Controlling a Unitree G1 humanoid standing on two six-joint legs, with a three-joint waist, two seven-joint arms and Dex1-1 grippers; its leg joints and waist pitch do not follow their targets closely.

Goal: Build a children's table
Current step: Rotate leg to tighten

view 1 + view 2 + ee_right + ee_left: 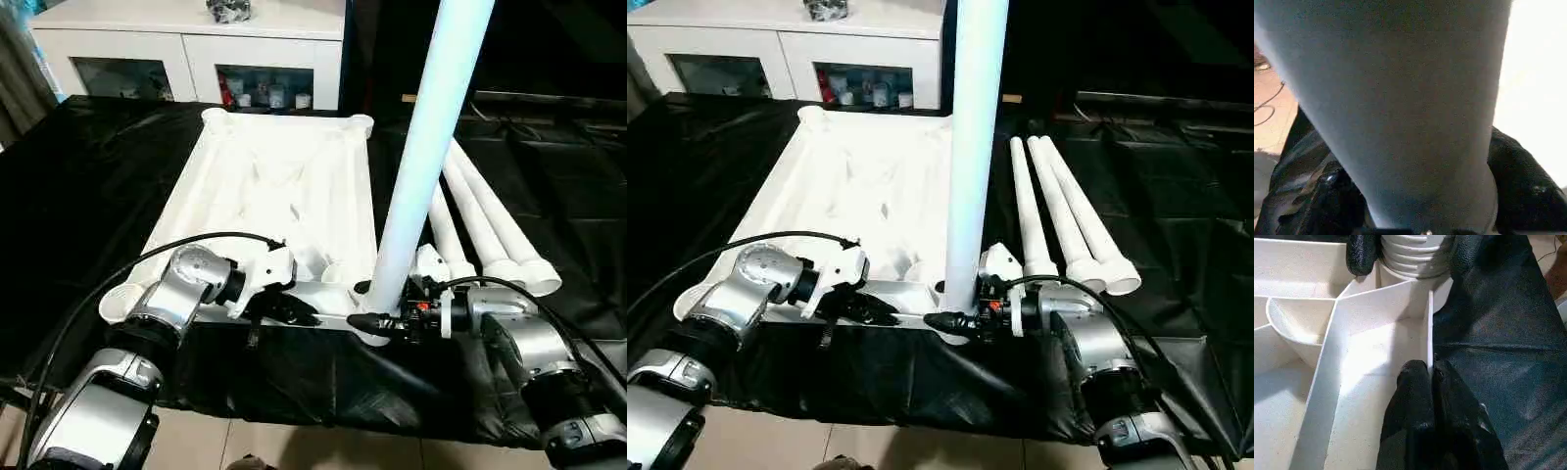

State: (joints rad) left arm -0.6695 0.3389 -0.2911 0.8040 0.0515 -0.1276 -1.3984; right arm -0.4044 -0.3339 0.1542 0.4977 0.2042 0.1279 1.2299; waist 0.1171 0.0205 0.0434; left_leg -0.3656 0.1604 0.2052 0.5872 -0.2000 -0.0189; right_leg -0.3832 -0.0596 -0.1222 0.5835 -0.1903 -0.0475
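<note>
Upside-down tabletop (284,186): left gripper (1429,374) pinches its near rim; right gripper (377,315) clasps an upright leg (421,157) in its near corner socket.

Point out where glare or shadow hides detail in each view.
Left eye view: glare washes out the ribs of the white plastic ribbed table top. Right wrist view: the upright white tube leg stands in shade against a blown-out bright patch. Left wrist view: ribs throw soft shadows; the crinkled black sheet shows faint sheen.
</note>
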